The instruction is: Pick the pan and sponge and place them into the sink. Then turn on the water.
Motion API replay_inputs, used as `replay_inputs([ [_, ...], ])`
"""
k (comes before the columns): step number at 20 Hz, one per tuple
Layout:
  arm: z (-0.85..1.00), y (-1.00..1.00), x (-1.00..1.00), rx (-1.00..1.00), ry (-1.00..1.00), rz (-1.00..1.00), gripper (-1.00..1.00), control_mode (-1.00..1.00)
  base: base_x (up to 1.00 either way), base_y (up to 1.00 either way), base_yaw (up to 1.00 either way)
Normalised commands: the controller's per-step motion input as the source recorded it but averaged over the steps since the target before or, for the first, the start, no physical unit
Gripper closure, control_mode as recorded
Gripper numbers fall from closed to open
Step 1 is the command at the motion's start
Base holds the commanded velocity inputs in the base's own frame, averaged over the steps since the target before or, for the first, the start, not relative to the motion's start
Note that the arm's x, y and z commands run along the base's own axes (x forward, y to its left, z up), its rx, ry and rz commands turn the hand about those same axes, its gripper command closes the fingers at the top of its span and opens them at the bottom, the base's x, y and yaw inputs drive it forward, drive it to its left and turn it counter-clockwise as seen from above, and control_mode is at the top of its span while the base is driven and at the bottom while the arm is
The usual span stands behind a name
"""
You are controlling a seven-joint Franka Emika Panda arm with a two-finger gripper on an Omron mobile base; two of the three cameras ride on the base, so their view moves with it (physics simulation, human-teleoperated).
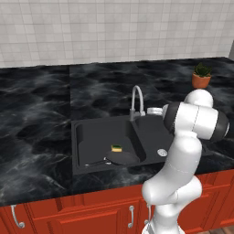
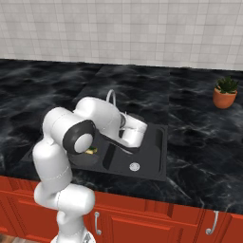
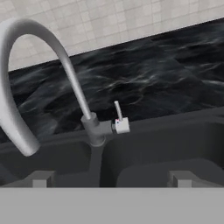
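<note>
The dark pan (image 1: 120, 158) lies in the left basin of the black sink (image 1: 91, 137), its thin handle pointing left. The yellow-green sponge (image 1: 117, 148) rests at the pan's far edge and peeks out behind my arm (image 2: 90, 151). My gripper (image 3: 109, 179) is open, and its fingertips (image 3: 41, 179) straddle nothing. It hovers over the sink divider, facing the silver arched faucet (image 3: 94, 127) and its small upright lever (image 3: 119, 117). From the left base view the hand (image 1: 151, 111) sits just right of the faucet (image 1: 136, 101). The water is out of view.
Dark marble counter surrounds the sink. A potted plant (image 1: 201, 76) stands at the back right, also visible from the other side (image 2: 224, 93). The right basin has a silver drain (image 2: 135, 166). A tiled wall backs the counter, and red cabinets run below.
</note>
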Motion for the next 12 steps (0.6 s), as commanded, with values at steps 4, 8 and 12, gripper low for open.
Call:
replay_inputs([
  [4,0.16,-0.67,0.2,0.11,0.0,0.29,-1.0,-1.0,0.0,0.0,0.0],
  [8,0.19,-0.68,0.21,0.13,0.0,0.29,-1.0,-1.0,0.0,0.0,0.0],
  [12,0.08,-0.65,0.28,0.15,0.0,0.29,-1.0,-1.0,0.0,0.0,0.0],
])
